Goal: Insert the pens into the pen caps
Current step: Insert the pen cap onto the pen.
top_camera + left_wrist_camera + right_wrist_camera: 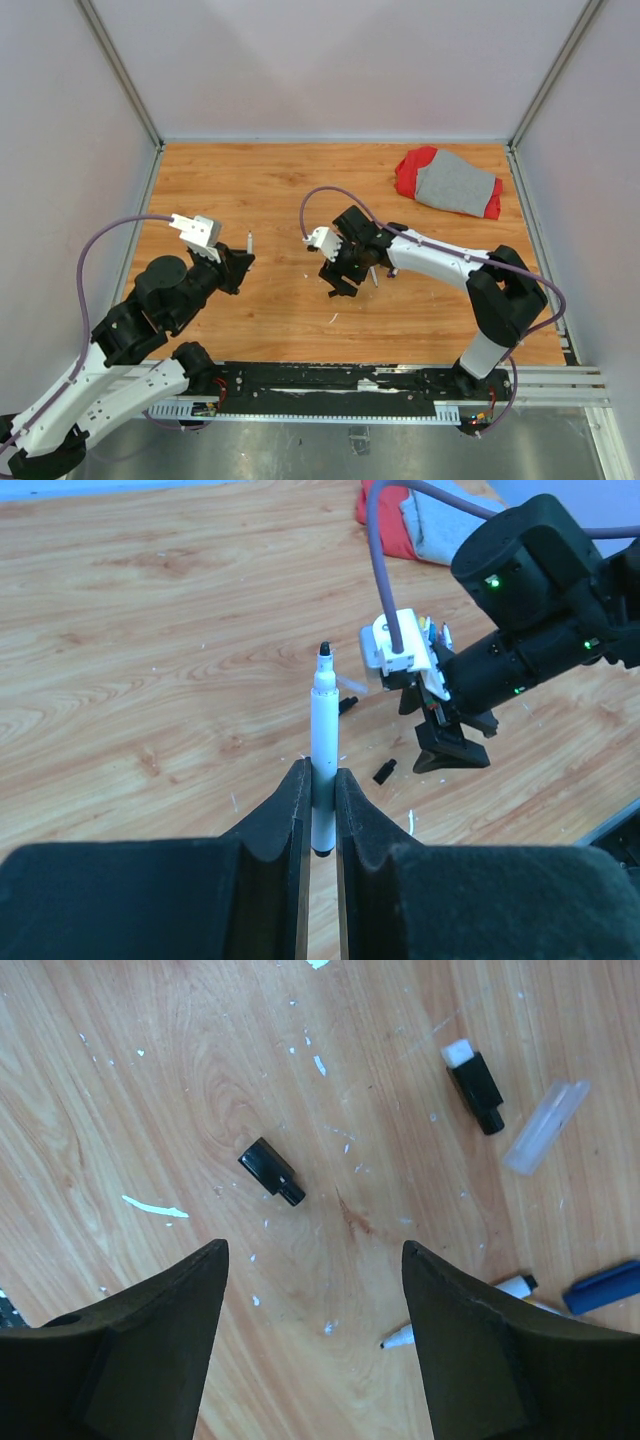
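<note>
Robot lab cell: white panels (330,70) w/ alu posts (121,70) beyond right gripper (343,278), wood tabletop (270,190) under it, mounting rail (300,382) behind.

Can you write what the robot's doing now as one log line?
left gripper: shut on white pen with black tip, tip uncapped | right gripper: open above small black pen cap lying on wooden table

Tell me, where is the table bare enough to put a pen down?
Bare wood runs along the far edge, from the left edge to the red-and-grey cloth, and between the right arm and the near rail. Crowded: under the right hand, where black caps and loose pens lie.
</note>
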